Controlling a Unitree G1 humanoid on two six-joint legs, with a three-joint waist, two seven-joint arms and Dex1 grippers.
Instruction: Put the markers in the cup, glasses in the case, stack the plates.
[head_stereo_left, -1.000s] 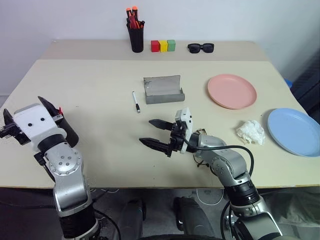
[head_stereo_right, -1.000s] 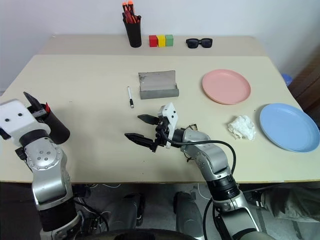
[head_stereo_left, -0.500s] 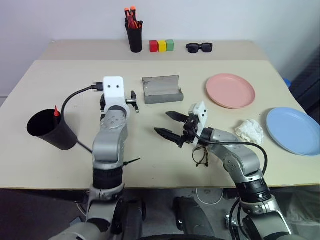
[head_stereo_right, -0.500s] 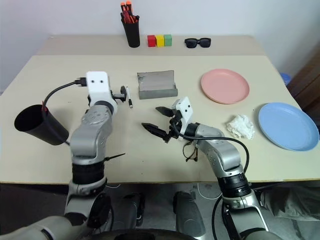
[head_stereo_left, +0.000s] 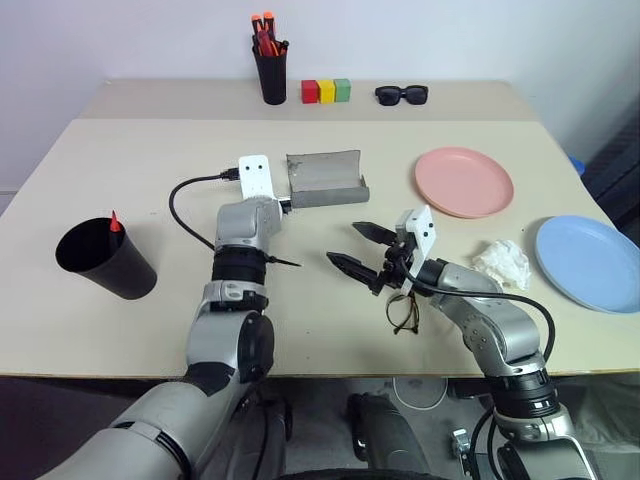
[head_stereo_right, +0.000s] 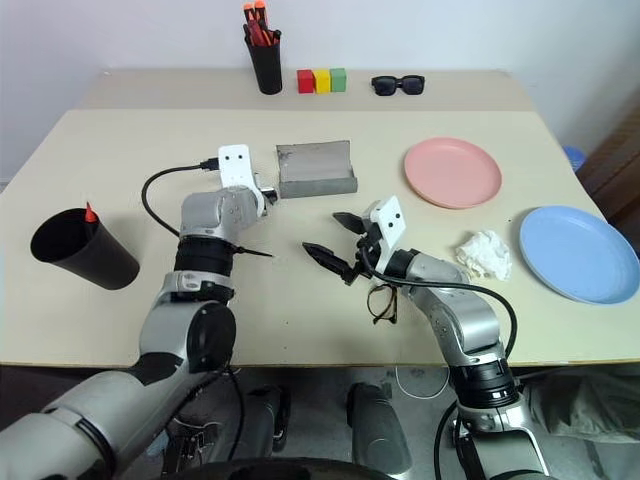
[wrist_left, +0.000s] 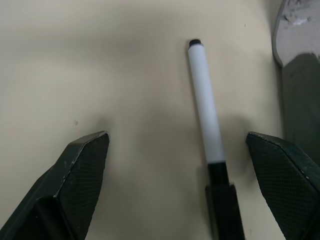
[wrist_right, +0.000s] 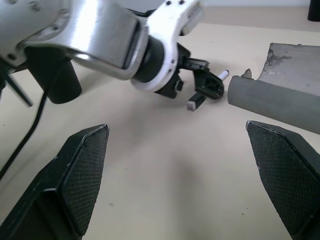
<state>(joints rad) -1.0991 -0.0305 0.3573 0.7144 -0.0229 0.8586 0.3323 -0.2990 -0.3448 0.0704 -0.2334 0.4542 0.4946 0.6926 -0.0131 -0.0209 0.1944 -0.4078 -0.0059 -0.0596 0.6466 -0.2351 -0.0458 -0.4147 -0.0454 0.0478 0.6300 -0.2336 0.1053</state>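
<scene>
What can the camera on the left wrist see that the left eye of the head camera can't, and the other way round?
The left wrist view gives the white marker full length, black cap included, between the open left gripper fingers. The left eye view gives the pink plate, blue plate, glasses, black cup holding the red marker, and the open right gripper. Shared: table and grey case.

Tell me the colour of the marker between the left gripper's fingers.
White marker with a black cap, clearest in the left wrist view.
</scene>
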